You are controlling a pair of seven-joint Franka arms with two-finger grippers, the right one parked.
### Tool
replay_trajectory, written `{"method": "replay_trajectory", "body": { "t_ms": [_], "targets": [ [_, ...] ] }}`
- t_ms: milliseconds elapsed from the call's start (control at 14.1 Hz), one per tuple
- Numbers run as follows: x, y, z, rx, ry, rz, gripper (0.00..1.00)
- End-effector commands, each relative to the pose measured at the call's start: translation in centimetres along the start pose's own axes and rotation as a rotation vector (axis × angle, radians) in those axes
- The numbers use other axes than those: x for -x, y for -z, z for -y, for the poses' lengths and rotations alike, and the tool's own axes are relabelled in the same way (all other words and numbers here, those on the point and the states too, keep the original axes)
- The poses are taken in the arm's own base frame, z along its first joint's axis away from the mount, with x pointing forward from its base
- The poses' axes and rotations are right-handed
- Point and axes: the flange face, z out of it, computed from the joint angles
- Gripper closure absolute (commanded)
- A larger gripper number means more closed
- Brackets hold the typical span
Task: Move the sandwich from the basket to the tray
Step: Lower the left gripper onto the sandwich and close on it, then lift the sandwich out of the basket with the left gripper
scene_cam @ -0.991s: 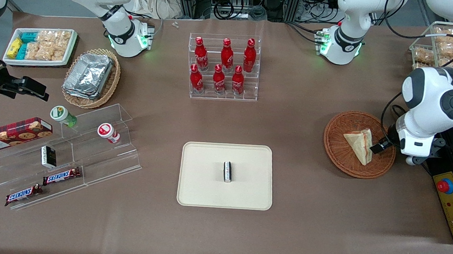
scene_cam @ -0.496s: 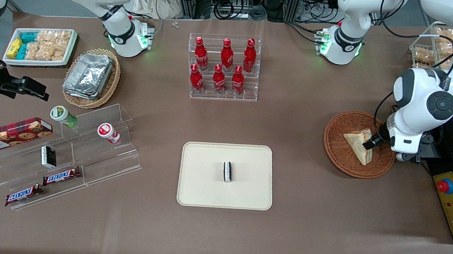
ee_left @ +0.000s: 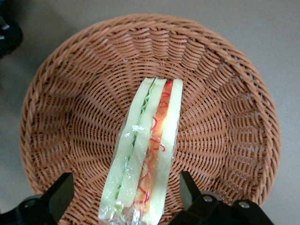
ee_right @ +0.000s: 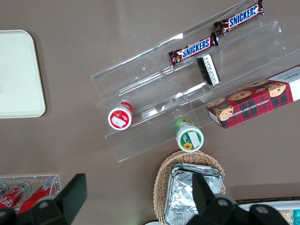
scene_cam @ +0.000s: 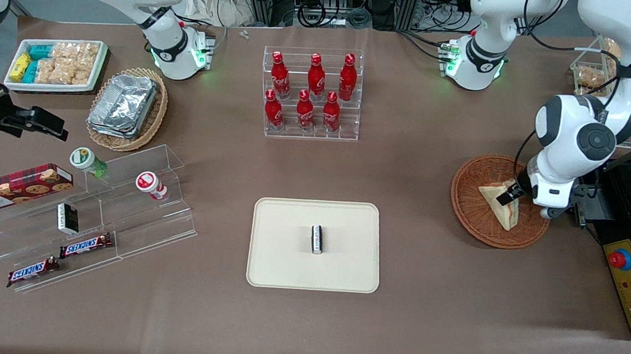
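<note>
Front view: you see the tool of the working left arm low over the basket, at the sandwich. The basket stands on the brown worktop at about 2 o'clock from the tray, well apart from it, toward the working arm's end. The sandwich lies inside the basket, wrapped in clear film.

Left wrist view: you look down on the sandwich, edge up, its green, red and orange layers showing, across the middle of the basket. The tool stands apart, one of its fingers on each flank of the wedge; neither is seen to press the bread.

On the tray, note a small black-and-white packet at its centre. A clear rack of red bottles stands at 12 o'clock from the tray.
</note>
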Motion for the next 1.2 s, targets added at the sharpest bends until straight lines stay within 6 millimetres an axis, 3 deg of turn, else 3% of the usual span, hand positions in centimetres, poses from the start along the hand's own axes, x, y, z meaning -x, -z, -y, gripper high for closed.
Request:
{"method": "replay_trajectory", "body": {
  "t_ms": [0,212,283,354,425,637,779,920,1062,1133],
  "targets": [
    [0.7,-1.9,0.4,0.013,0.015,-0.008,0.00],
    [1.1,-4.0,0.5,0.027,0.015,-0.009,0.00],
    [1.1,-4.6,0.5,0.024,0.015,-0.001,0.16],
    [1.1,-4.6,0.5,0.025,0.018,0.001,0.52],
    [1.1,-4.4,0.5,0.026,0.015,-0.002,1.00],
    [1.0,-3.6,0.1,0.027,0.001,-0.011,1.00],
    [1.1,-1.8,0.0,0.007,-0.020,-0.010,1.00],
    [0.4,2.5,-0.3,-0.037,-0.036,0.010,1.00],
    [-0.8,8.9,-1.8,-0.090,-0.094,0.048,1.00],
    [-1.3,13.1,-3.4,-0.119,-0.118,0.073,1.00]
  ]
}}
